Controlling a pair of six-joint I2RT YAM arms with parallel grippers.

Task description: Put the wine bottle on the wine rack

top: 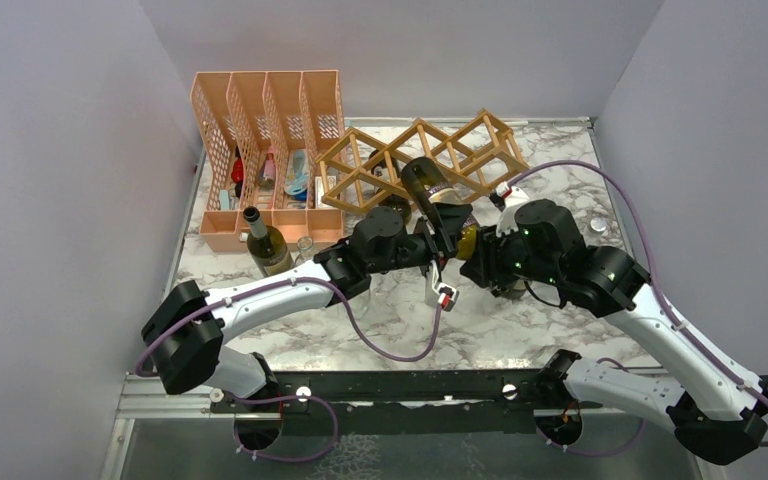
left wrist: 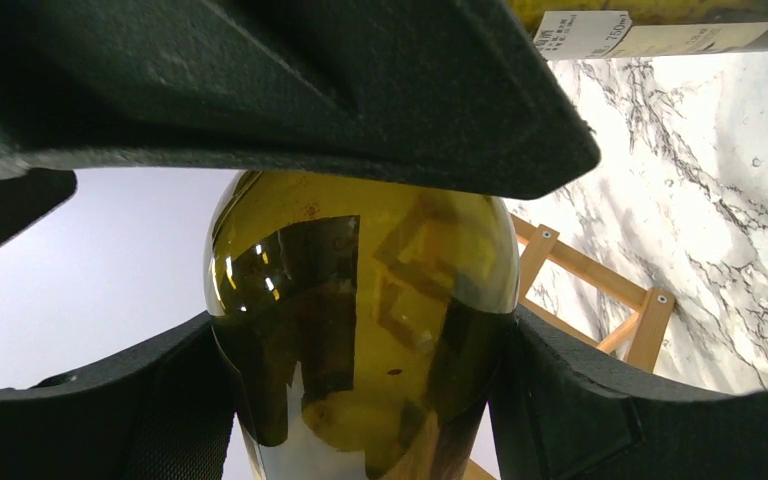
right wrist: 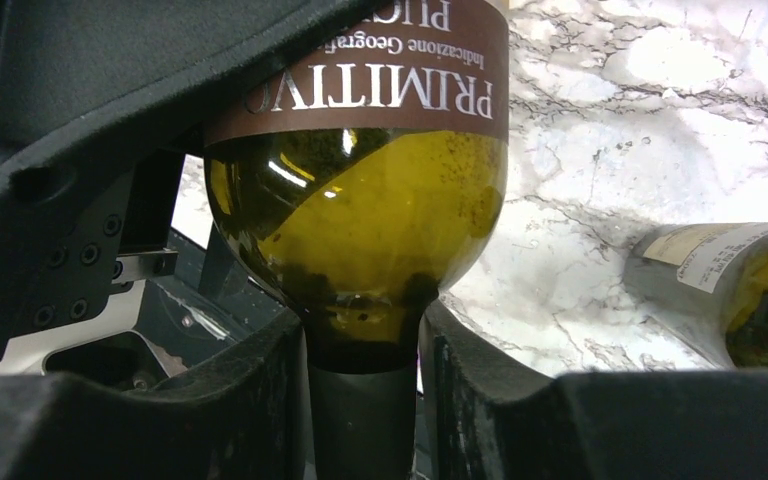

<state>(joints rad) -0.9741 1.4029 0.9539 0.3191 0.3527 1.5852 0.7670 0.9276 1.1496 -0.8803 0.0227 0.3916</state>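
**A:** Where is the wine bottle [top: 428, 188] right now?

**B:** In the air above the desk [top: 520, 330], just in front of the wine rack [top: 465, 150]. It is tilted, base towards the lattice and neck towards the arms, and it sits in none of the cells.

**A:** Who has hold of it?

**B:** Both arms. The left pincer [left wrist: 360, 390] pinches the wide body, with 1 pad on each side of the glass. The right pincer [right wrist: 365, 400] sits round the neck just below the shoulder, and its pads look pressed against it on both sides.

**A:** So how far along is the job?

**B:** I'd say the pick-up is done, since the bottle is off the desk and at the rack. What's left is to line the base up with a free diamond, slide it in, and release both pincers.

**A:** Any other bottle about?

**B:** A 2nd bottle [top: 265, 245] stands by the orange file organiser [top: 260, 110], untouched.
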